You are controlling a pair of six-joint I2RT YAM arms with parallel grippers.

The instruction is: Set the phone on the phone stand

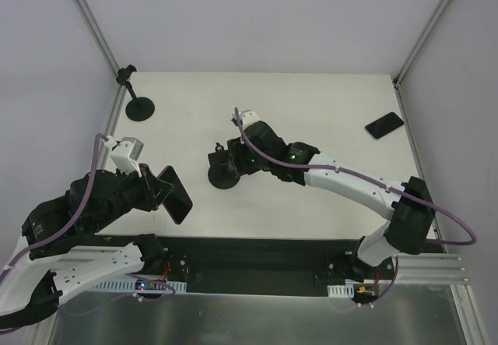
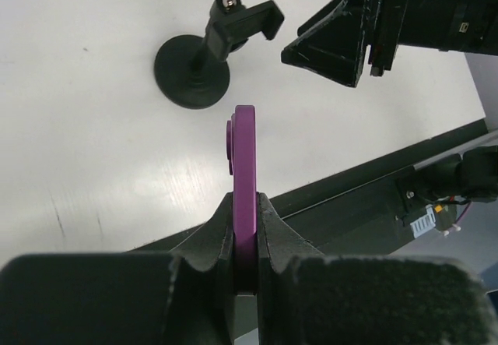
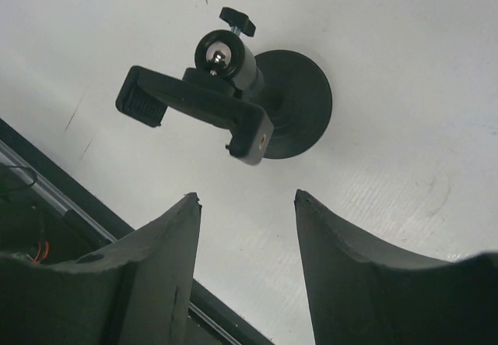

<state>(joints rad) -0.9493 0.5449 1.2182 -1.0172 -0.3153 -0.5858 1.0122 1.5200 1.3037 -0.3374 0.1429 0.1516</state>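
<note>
The left gripper (image 2: 245,205) is pressed onto the purple-edged phone (image 2: 244,154), which is pinched between its fingers. The right gripper (image 3: 247,201) is spread wide, and the phone stand (image 3: 292,107) is seen just beyond it, untouched.

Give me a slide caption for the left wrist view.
The left end effector grips the thin purple-edged phone edge-on near the black round-based phone stand.

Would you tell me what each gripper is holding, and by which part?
The left gripper pinches the purple-edged dark phone across its flat faces at one end; the right gripper holds nothing.
</note>
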